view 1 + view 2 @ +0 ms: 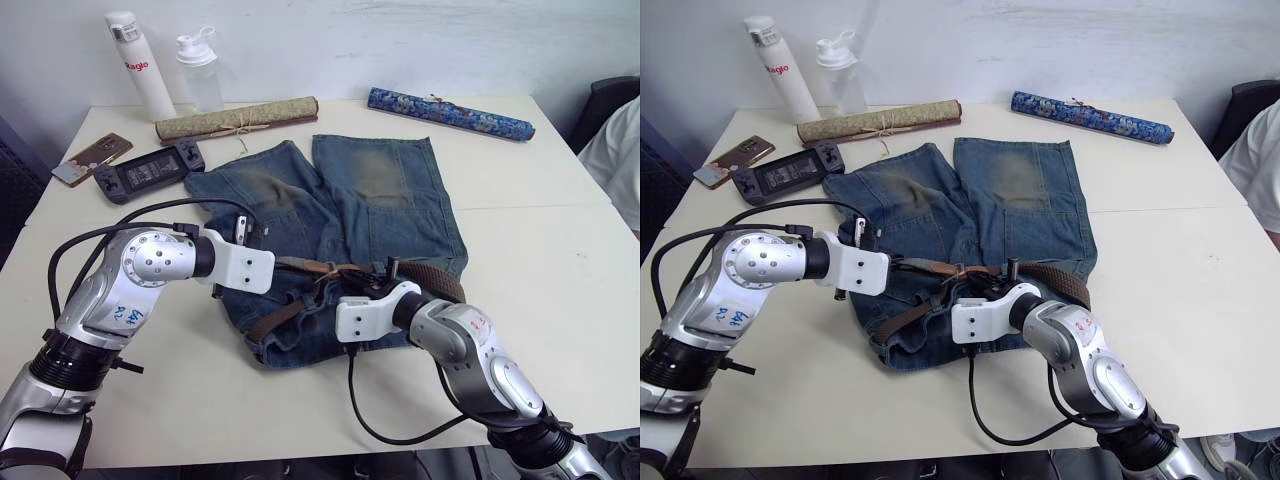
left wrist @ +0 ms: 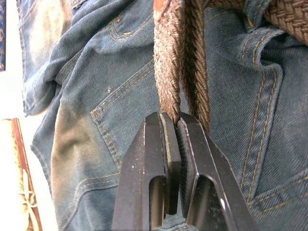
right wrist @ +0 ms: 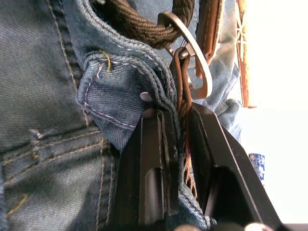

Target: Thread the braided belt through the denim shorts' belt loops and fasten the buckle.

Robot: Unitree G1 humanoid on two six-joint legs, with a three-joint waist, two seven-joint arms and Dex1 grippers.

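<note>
Head views: denim shorts (image 1: 340, 210) lie flat mid-desk (image 1: 540, 260), waistband toward the robot; braided belt (image 1: 432, 276) runs along the waistband, a loose tail (image 1: 275, 318) sagging toward the robot's left. The right gripper is near the waist centre, the left one off to the left side of the shorts. Left wrist view: left gripper (image 2: 177, 126) pinches the brown strap (image 2: 169, 72) edge-on, fingers nearly closed on it. Right wrist view: right gripper (image 3: 178, 120) clamps a fold of waistband denim just below the buckle (image 3: 192, 53), a thin strip of strap caught with it. Judgement: fastening goes best if the right holds the buckle side steady while the left feeds the tail flat and untwisted toward the frame.
</note>
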